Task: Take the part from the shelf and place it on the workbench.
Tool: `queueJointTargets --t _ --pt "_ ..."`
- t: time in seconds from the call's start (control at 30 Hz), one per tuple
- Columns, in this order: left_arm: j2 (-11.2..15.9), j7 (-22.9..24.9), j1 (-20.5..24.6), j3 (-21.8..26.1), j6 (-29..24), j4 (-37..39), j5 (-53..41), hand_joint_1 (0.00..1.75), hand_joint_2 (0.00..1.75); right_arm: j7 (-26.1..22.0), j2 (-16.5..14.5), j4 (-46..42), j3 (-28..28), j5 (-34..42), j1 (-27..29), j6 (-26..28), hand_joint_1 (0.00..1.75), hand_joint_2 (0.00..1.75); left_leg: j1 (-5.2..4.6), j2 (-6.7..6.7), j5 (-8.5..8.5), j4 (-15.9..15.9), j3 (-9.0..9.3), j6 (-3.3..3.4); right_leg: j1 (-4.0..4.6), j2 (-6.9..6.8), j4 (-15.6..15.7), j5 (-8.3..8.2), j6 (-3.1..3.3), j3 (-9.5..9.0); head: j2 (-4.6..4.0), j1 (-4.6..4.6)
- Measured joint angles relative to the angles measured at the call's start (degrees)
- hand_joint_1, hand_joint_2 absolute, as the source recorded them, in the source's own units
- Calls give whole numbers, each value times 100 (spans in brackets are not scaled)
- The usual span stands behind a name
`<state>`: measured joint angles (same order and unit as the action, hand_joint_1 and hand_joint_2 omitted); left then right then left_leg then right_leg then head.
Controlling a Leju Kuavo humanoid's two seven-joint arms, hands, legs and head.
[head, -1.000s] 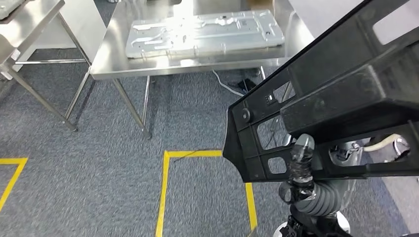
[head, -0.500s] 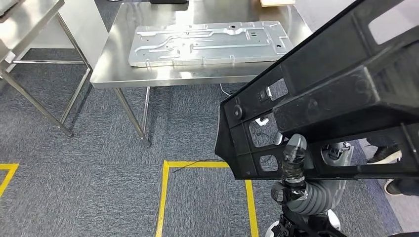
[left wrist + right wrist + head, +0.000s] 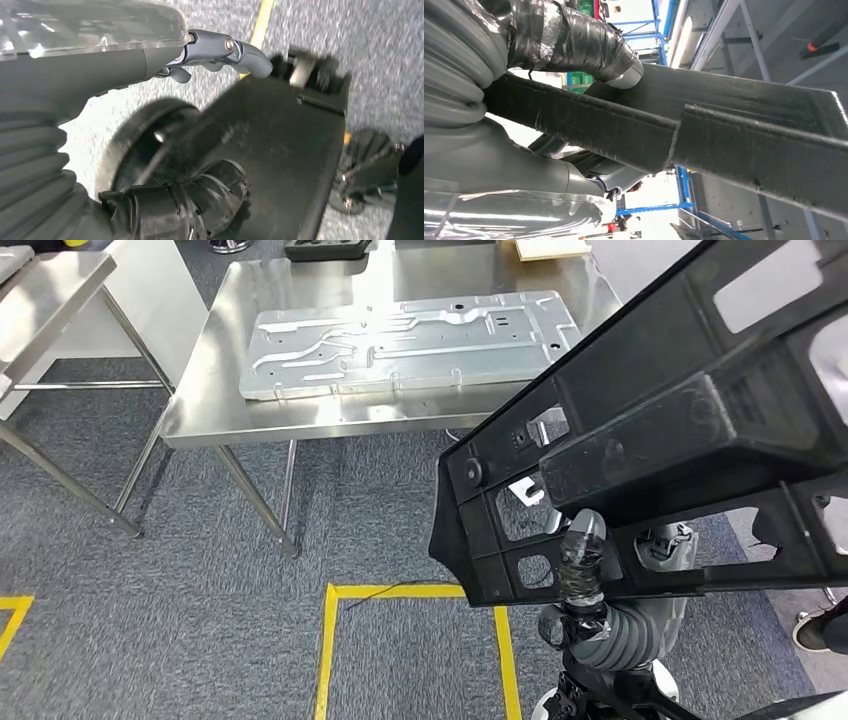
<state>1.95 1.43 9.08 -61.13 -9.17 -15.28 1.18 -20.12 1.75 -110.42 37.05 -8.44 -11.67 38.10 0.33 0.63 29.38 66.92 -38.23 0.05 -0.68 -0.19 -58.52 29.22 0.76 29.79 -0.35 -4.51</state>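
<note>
One big black part (image 3: 660, 440) rides high across the head view, and the right hand (image 3: 585, 560) is clamped on its lower rail, taped thumb up over the edge; the right wrist view confirms it, thumb (image 3: 589, 45) pressed on one face of the black bar and the other fingers wrapped underneath. Compared with a second ago the whole floor picture has slid: the steel workbench (image 3: 200, 410) now sits lower and more to the left, with more of its far edge showing, and the yellow floor tape (image 3: 330, 650) has dropped in the frame too, so that reads as the robot stepping and turning, not the furniture moving. Load looks steady in the grasp throughout. Left hand (image 3: 220, 50) hangs beside the body over the carpet, fingers curled with nothing in them. A grey metal panel (image 3: 400, 340) already lies on the bench top, so my guess is the carry phase is well along, set-down not begun.
</note>
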Motion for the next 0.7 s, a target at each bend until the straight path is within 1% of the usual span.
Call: queueJointTargets --t 0.03,0.07,0.1,0.17,0.2,0.23,0.27,0.3,0.33,0.37,0.4,0.43,0.47,0.5,0.53,0.57,0.6,0.63,0.67,0.7 --pt "1 -13 5 0 -15 1 -33 0 175 -3 1 1 0 12 -1 -8 175 175 -8 -11 -220 -318 79 9 -2 1 5 48 -20 -68 0 8" --pt "0 -33 12 0 -39 2 -74 0 175 -6 1 1 0 24 -2 -13 175 175 -34 -26 -306 -564 138 31 -8 4 12 91 -48 -114 0 18" --pt "-2 -64 17 0 -73 3 -113 0 175 -8 2 1 0 34 -3 -14 175 175 -66 -36 -333 -699 185 72 -17 7 20 129 -89 -147 0 22" --pt "-9 -117 14 0 -128 4 -178 0 175 -8 5 0 0 52 -3 -13 175 175 -115 -39 -283 -758 241 158 -34 8 -14 168 -166 -211 0 30" --pt "-11 -138 15 0 -152 4 -204 0 175 -6 8 -3 0 59 -6 -13 175 175 -115 -30 -333 -795 319 199 -40 6 -58 185 -200 -241 0 27" --pt "-13 -151 27 0 -171 4 -226 0 175 -6 13 -8 0 63 -8 -10 175 175 -109 -26 -346 -832 392 229 -45 7 -172 209 -222 -234 0 27" --pt "-13 -161 52 0 -192 4 -243 0 175 -4 19 -17 0 61 -11 -6 175 175 -102 -21 -319 -850 467 252 -46 8 -358 260 -239 -153 0 30" --pt "-15 -173 81 0 -216 4 -254 0 175 2 26 -30 0 52 -10 2 175 175 -97 -18 -293 -864 526 277 -45 11 -647 341 -252 23 0 33" --pt "-20 -186 104 0 -245 4 -258 0 175 11 36 -44 0 40 -5 13 175 175 -96 -19 -267 -868 557 295 -42 13 -955 433 -257 227 0 39" --pt "-27 -210 111 0 -293 4 -258 0 175 25 49 -60 0 24 11 28 175 175 -97 -17 -235 -867 584 308 -35 13 -1266 545 -260 473 0 45" --pt "-34 -251 104 0 -357 4 -259 0 175 45 63 -74 0 11 38 45 175 175 -98 -16 -195 -865 619 315 -33 13 -1490 634 -264 697 0 46" --pt "-39 -301 86 0 -428 4 -256 0 175 62 79 -85 0 9 66 59 175 175 -96 -9 -142 -863 676 312 -34 13 -1528 628 -266 849 0 46" --pt "-42 -353 66 0 -500 4 -248 0 175 74 92 -92 0 18 90 62 175 175 -93 -1 -78 -860 749 303 -36 12 -1433 537 -264 950 0 47" --pt "-42 -396 51 0 -551 4 -234 0 175 76 101 -96 0 38 105 49 175 175 -87 9 -9 -856 832 287 -39 12 -1157 319 -262 953 0 48" --pt "-42 -424 38 0 -587 4 -215 0 175 66 104 -96 0 64 109 30 175 175 -81 15 63 -854 895 263 -42 13 -799 -13 -258 904 0 51" --pt "-42 -438 32 0 -610 4 -196 0 175 47 105 -93 0 88 109 9 175 175 -82 23 128 -844 949 234 -37 11 -513 -224 -244 865 0 52" --pt "-42 -446 30 0 -629 4 -183 0 175 26 106 -91 0 108 111 -5 175 175 -86 28 185 -842 974 201 -30 9 -324 -392 -227 829 0 55" --pt "-40 -450 24 0 -643 4 -176 0 175 8 107 -91 0 121 115 -9 175 175 -96 31 221 -842 1000 168 -25 10 -239 -473 -199 815 0 57" --pt "-39 -453 18 0 -653 4 -171 0 175 -4 107 -91 0 127 114 -11 175 175 -106 37 226 -819 1022 137 -21 10 -224 -436 -165 809 0 56" --pt "-38 -455 15 0 -659 4 -163 0 175 -10 105 -92 0 132 112 -17 175 175 -106 34 208 -764 999 109 -31 11 -217 -455 -136 772 0 56"
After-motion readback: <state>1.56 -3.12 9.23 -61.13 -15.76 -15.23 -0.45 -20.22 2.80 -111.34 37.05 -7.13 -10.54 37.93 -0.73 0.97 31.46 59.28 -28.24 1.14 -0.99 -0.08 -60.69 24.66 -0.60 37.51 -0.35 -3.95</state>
